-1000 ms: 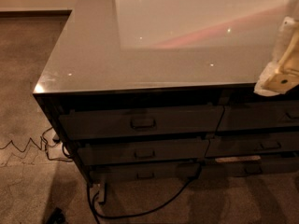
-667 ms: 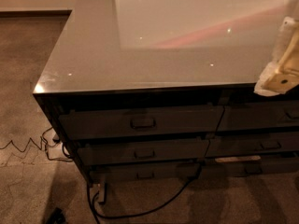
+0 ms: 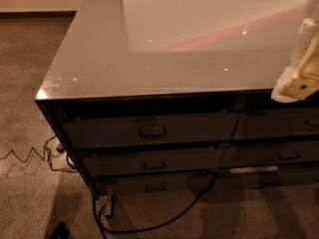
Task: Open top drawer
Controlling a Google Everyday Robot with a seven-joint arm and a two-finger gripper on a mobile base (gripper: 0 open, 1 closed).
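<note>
The top drawer (image 3: 149, 130) is a wide, dark grey drawer front just under the glossy counter top (image 3: 149, 63), with a small rectangular loop handle (image 3: 152, 131) at its centre. It stands slightly out from the cabinet face. My gripper (image 3: 296, 81) is a pale, cream-coloured shape at the right edge of the camera view, over the counter's front right part, well to the right of the handle and above it. It holds nothing that I can see.
Two more dark drawers (image 3: 152, 162) with like handles lie below, and another column of drawers (image 3: 279, 126) to the right. A black cable (image 3: 149, 225) loops on the carpet under the cabinet, and a zigzag cable (image 3: 25, 156) lies on the floor at the left.
</note>
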